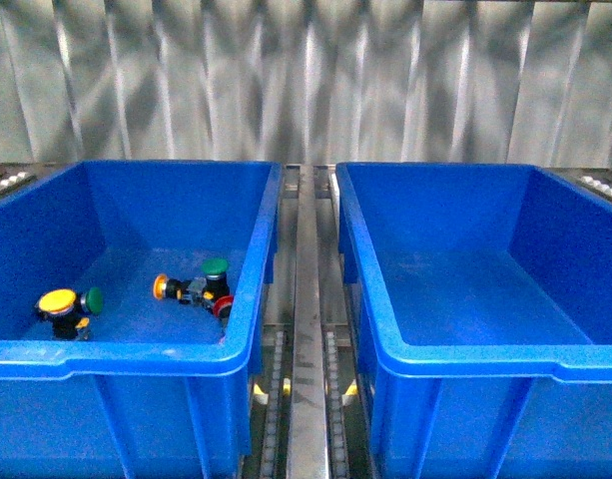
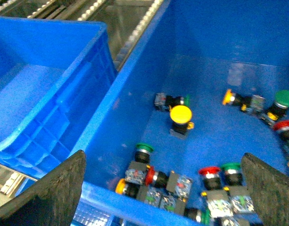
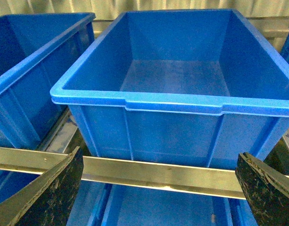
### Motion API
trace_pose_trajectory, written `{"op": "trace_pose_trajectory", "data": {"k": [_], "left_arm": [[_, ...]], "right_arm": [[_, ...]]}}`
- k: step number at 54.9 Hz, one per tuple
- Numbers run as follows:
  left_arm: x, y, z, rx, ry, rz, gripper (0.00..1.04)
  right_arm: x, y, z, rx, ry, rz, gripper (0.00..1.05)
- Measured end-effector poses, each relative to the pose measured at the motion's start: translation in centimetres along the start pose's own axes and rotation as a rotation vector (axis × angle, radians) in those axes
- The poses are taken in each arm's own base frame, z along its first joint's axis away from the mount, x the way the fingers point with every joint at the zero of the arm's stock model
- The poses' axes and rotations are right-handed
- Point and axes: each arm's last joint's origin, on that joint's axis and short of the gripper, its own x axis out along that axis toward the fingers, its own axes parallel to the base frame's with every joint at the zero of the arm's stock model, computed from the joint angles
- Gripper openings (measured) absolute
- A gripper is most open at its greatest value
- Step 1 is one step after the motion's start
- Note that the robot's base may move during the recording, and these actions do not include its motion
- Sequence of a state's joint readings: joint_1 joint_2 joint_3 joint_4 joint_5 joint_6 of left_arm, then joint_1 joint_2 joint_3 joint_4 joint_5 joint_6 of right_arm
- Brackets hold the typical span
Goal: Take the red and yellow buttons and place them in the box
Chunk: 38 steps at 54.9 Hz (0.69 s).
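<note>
Waiting at the start: the left bin (image 1: pixel 116 355) is holding every piece, the box (image 1: pixel 465 355) none.
The left gripper (image 2: pixel 163 155) is hovering wide open and empty above that bin, where its wrist camera is showing roughly four yellow buttons (image 2: pixel 181 114), three red buttons (image 2: pixel 209 171) and five green buttons (image 2: pixel 284 98), several bunched against one wall. To the right, the box is sitting bare, with the right gripper (image 3: pixel 158 153) gaping wide before it, holding nothing.
</note>
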State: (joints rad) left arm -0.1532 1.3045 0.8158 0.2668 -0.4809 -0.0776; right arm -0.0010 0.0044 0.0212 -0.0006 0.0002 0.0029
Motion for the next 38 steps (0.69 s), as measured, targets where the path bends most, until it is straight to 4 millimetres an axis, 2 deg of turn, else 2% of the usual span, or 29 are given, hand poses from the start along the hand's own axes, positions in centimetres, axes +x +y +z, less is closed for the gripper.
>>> {"op": "trace_pose_trajectory", "data": {"k": [8,19,26,33,38], "left_arm": [[3.6,-2.0,0.6,0.003,0.052,0.023,0.97],[8.8,-4.3,0.0,0.018,0.132,0.052,0.97],[11.8,-5.0,-0.5,0.027,0.174,0.090,0.97],[15.8,-5.5,-1.1,0.026,0.206,0.141,0.97],[17.5,-5.6,-1.6,0.024,0.219,0.154,0.97]], "right_arm": [[0.0,0.0,0.0,0.000,0.001,0.000,0.98],[0.0,0.0,0.0,0.000,0.001,0.000,0.98],[0.0,0.0,0.0,0.000,0.000,0.000,0.98],[0.0,0.0,0.0,0.000,0.001,0.000,0.98],[0.0,0.0,0.0,0.000,0.000,0.000,0.98]]}}
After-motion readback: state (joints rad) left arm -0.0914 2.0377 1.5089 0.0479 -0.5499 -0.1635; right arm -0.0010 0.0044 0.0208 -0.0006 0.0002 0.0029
